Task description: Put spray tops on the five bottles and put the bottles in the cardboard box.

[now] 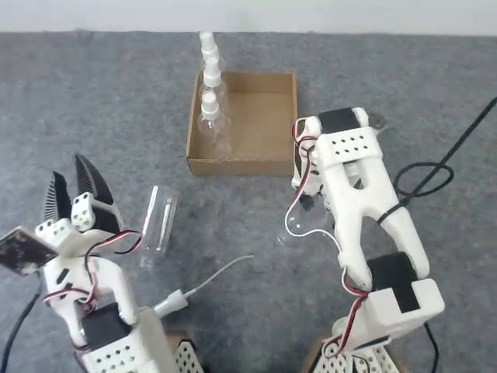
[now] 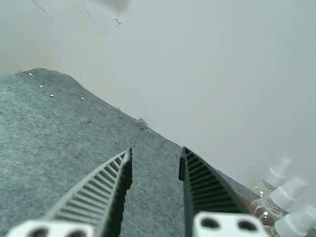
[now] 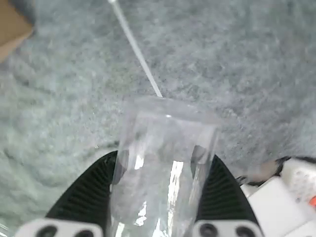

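Gripping a clear bottle (image 3: 165,128) across its body, the right end effector (image 3: 162,170) sits near the centre of the grey bench (image 1: 248,210), just in front of the cardboard box (image 1: 245,165), with its jaws closed on the plastic. No spray top can be seen on this bottle. At twelve o'clock the box holds three capped bottles (image 1: 213,116) standing in a row along its nine o'clock wall. At eight o'clock the left end effector (image 1: 68,167) is raised off the bench, jaws partly apart and holding nothing. Just beside it, toward three o'clock, a second bare bottle (image 1: 159,217) lies on its side. A loose spray top (image 1: 177,301) lies near six o'clock, its thin tube running toward the held bottle. The step in hand looks like capping the fourth bottle. The next move likely calls for the right end effector to set the held bottle down and open its jaws, while the left stays still.
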Robot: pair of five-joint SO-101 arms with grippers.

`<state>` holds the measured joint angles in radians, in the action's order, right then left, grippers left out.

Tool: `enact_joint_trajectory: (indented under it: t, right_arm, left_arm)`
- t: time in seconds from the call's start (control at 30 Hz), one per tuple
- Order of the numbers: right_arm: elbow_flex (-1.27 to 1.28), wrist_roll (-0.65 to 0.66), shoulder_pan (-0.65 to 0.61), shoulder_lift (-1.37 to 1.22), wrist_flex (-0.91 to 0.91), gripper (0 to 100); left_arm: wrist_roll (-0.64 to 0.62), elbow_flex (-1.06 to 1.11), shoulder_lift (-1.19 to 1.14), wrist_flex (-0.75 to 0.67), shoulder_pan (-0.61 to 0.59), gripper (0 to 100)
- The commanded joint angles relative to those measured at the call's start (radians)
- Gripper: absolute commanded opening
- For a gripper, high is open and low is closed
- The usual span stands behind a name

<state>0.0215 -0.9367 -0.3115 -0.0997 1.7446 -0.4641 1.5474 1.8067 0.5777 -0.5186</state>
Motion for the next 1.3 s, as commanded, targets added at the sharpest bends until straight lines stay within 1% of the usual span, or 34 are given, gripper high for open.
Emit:
enact_joint_trajectory:
  t: [0.0, 0.3, 0.37, 0.53, 0.77, 0.97, 1.03, 1.2, 1.27]
  right_arm:
    - [-0.054, -0.12, 0.015, 0.062, 0.027, 5.8]
    - [-0.054, -0.351, 0.016, 0.059, 0.021, 6.0]
    - [-0.054, -0.381, 0.016, 0.041, 0.021, 6.0]
    - [-0.055, -0.384, 0.015, -0.084, 0.012, 5.7]
    - [-0.058, -0.382, 0.016, -0.269, -0.096, 5.6]
    - [-0.06, -0.388, 0.018, -0.282, -0.114, 6.2]
    - [-0.06, -0.39, 0.016, -0.274, -0.114, 9.3]
    - [-0.06, -0.394, 0.002, -0.271, -0.108, 26.0]
    - [-0.06, -0.393, -0.007, -0.274, -0.107, 28.0]
  left_arm:
    - [-0.005, -0.058, 0.014, 0.002, -0.006, 15]
    - [-0.005, -0.056, 0.014, 0.003, -0.006, 15]
    - [-0.005, -0.056, 0.014, 0.003, -0.006, 15]
    - [-0.005, -0.056, 0.014, 0.003, -0.006, 15]
    - [-0.005, -0.056, 0.014, 0.003, -0.006, 15]
    - [-0.003, -0.056, 0.014, 0.003, -0.006, 15]
    - [-0.003, -0.056, 0.014, 0.002, -0.006, 15]
    - [-0.003, -0.056, 0.014, 0.002, -0.006, 15]
    - [-0.003, -0.056, 0.014, 0.002, -0.006, 15]
